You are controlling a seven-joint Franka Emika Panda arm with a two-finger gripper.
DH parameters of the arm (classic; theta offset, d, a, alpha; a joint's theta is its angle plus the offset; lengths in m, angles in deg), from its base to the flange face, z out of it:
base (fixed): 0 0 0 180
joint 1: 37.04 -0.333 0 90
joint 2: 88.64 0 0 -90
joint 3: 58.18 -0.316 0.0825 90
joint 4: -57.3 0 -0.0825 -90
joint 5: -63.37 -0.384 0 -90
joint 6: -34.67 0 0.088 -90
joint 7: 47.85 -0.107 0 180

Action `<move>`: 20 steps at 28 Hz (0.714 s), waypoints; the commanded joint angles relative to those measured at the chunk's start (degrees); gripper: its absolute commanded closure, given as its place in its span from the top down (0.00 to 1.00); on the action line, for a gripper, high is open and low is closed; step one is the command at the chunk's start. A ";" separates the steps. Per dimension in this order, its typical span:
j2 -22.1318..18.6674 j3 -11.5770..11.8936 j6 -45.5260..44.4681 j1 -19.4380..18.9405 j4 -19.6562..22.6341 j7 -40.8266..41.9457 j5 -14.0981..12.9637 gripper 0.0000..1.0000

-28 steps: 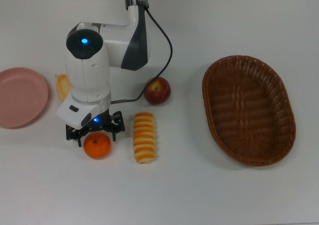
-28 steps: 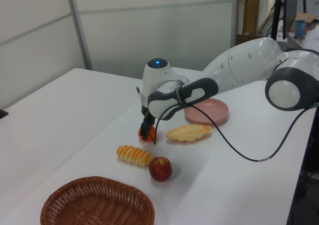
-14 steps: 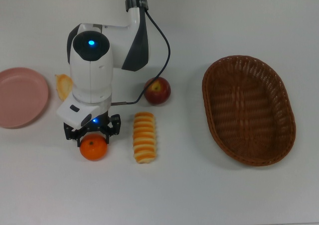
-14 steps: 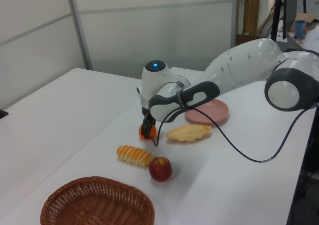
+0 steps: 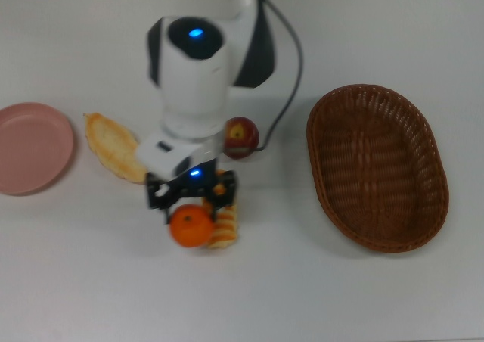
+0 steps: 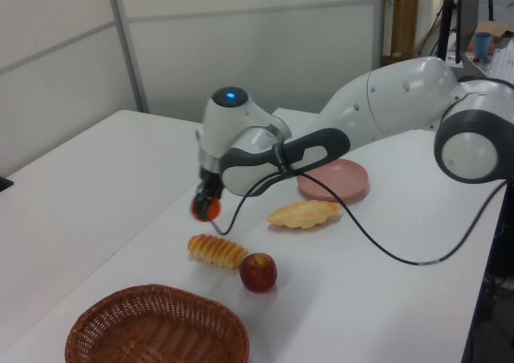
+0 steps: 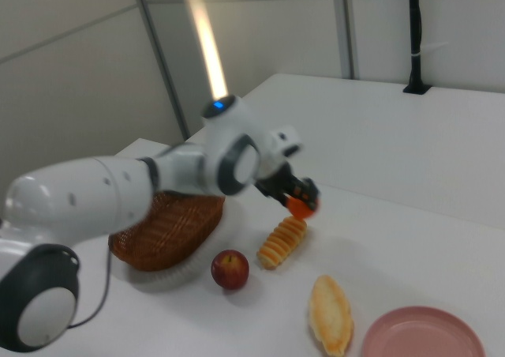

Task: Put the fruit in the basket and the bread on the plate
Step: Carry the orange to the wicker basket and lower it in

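**Mandarin lifted and carried toward the basket**

The mandarin (image 5: 190,227) is now held clear of the surface (image 5: 91,296), clamped between the fingers of the claw (image 5: 190,206); half a second ago it was gripped at table height farther toward the top view's left. In the left view the fruit is seen hanging in the air above the ridged roll (image 6: 217,250), and in the top view it overlaps that roll's near end. The flat loaf (image 5: 113,147), hidden under the arm a moment earlier, is uncovered again and lies between the pink plate (image 5: 34,147) and the arm. The apple (image 5: 240,136) is unmoved beside the roll. The basket (image 5: 376,166) holds nothing yet and stands well apart at the top view's right. The grasp is judged secure and the first carry is under way; the apple and both breads are left to be placed.
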 commanded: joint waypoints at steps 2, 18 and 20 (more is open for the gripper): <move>-5.43 -1.30 -8.55 -7.10 1.83 -3.96 0.30 0.06; -3.94 -4.03 -19.99 -23.63 3.93 -10.29 2.49 0.24; -3.94 -4.11 -21.13 -23.63 4.29 -10.38 3.20 0.40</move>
